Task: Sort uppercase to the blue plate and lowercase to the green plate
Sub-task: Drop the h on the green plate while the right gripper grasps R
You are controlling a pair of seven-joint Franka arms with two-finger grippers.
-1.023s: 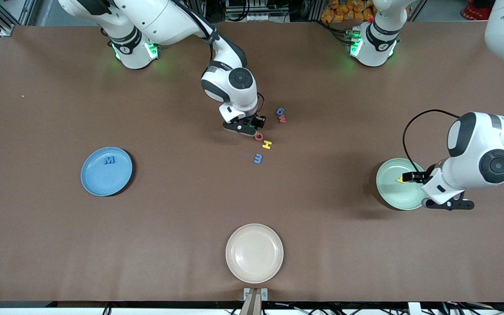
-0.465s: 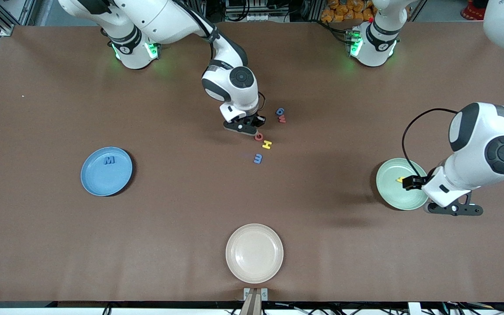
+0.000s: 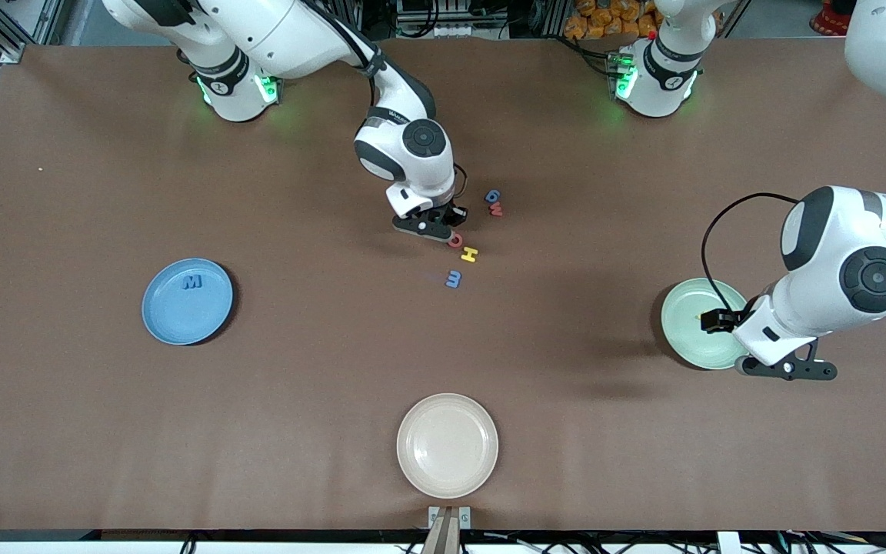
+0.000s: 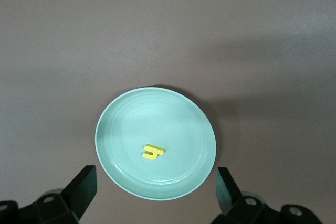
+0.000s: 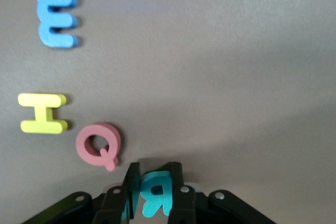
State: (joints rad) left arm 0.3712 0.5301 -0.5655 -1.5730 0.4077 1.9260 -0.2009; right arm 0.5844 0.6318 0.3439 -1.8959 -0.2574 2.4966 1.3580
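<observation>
Plates: blue plate mid-left holds M, green plate mid-right holds yellow h | left gripper spread above it, drop apparently done | right gripper center-top pinches teal R, likely bound for blue.

Even, fairly bright overhead light falls on the matte brown surface, with no glare. Soft, broad shadows spread beneath both arms; a dark crescent hugs the blue plate at about 4 o'clock and the green plate at about 9 o'clock. Green lamps at the arm bases tint the surface around them. The front view is sharp. In the right wrist view the Q and H are slightly soft and cast short shadows toward 3 o'clock, and the edges darken a little
</observation>
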